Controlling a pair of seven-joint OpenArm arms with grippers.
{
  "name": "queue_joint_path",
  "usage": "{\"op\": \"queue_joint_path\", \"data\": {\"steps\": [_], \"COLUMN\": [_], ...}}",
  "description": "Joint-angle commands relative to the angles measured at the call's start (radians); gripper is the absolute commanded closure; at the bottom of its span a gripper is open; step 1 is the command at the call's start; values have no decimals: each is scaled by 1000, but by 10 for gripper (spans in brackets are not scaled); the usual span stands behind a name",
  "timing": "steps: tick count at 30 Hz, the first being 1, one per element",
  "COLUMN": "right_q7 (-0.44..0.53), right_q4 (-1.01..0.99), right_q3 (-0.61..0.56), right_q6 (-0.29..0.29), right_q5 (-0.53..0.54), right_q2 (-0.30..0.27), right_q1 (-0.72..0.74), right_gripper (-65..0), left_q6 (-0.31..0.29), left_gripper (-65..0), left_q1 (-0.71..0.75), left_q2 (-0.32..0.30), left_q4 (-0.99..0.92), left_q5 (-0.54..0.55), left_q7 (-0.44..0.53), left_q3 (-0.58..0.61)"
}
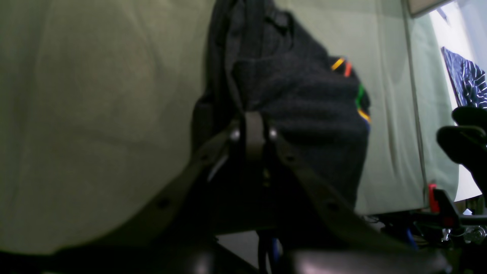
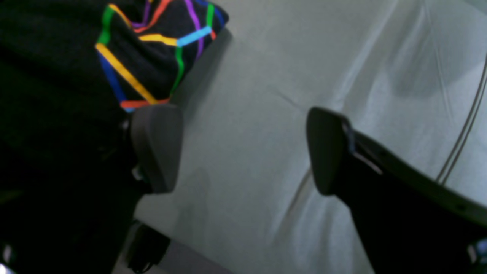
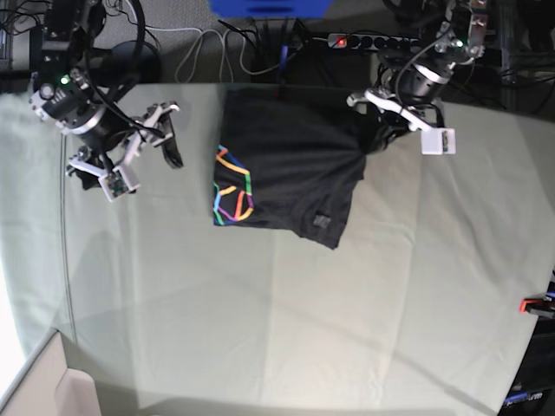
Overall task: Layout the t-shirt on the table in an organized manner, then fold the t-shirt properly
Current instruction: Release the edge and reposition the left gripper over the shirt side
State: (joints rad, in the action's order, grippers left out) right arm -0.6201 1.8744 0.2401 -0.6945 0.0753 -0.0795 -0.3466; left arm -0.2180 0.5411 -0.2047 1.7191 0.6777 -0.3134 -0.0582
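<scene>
the left tool (image 3: 375, 137) is pinched shut on the t-shirt (image 3: 286, 165) near the bench (image 3: 347, 329) far edge, while the right tool (image 3: 165, 134) gapes wide beside its print side.

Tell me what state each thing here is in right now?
t-shirt: bunched and partly folded on the table, one edge pinched.
left gripper: fingers shut on the t-shirt.
right gripper: fingers wide open, holding nothing, beside the t-shirt.
table: covered in creased pale cloth.
</scene>
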Motion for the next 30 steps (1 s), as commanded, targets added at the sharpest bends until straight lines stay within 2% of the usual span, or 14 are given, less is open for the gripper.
{"op": "queue_joint_path", "data": {"steps": [1,15,17,23,30], "right_q7": [21,21,21,21,21], "right_q4": [17,17,17,18,24], "right_q3": [3,3,3,3,3], "right_q6": [-4,-4,-4,-4,-4], "right_q5": [11,11,11,11,16], "right_q2": [-1,-1,-1,-1,-1], "right_q1": [4,-6,-6,-6,-6], "right_gripper": [-515,-515,-515,-515,-517], "left_q6": [-11,-14,-13,-13,-14], "left_gripper": [0,-5,-39,-205,-220], "left_q1": [9,1,6,32,87], "left_q2": [-5,-3,-3,-3,-12], "left_q4": [2,-104,-106,-95,38], "left_q5": [1,10,10,12,12], "left_q7": [18,10,10,18,20], "left_q3": [-2,2,-2,-4,-12]}}
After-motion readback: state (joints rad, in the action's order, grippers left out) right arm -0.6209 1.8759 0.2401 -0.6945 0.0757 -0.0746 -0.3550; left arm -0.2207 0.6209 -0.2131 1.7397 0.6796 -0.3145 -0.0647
